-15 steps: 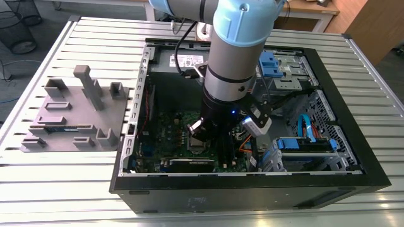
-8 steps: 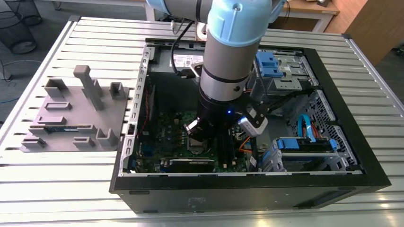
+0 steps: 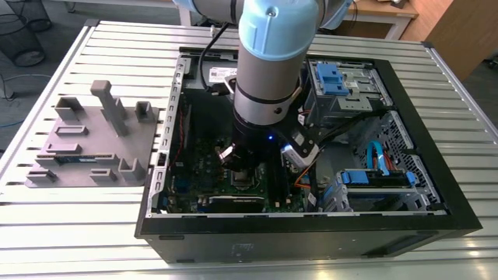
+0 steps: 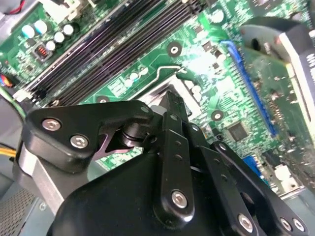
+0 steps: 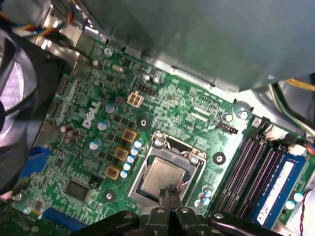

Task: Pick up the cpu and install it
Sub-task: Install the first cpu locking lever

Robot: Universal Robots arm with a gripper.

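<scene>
The arm (image 3: 269, 64) stands nearly upright over the open computer case (image 3: 311, 233), its wrist reaching straight down inside so that the tool (image 5: 169, 192) hangs just above the green circuit board (image 5: 172, 98). In the first wrist view the tool's two dark fingers (image 5: 165, 196) are pressed together with nothing between them, their tips poised over the near edge of the cpu (image 5: 162, 174). The cpu, a flat silver square, lies inside the metal socket frame (image 5: 172, 142) on the board, and whether the fingertips touch it cannot be told. Beside the socket run the long black memory slots (image 5: 251, 167), also seen in the second wrist view past the tool's black linkage. In the exterior view, the case lies on its side on the ribbed metal counter (image 3: 78, 233), and a grey parts holder (image 3: 93, 146) sits well apart toward the exterior view's left.
</scene>
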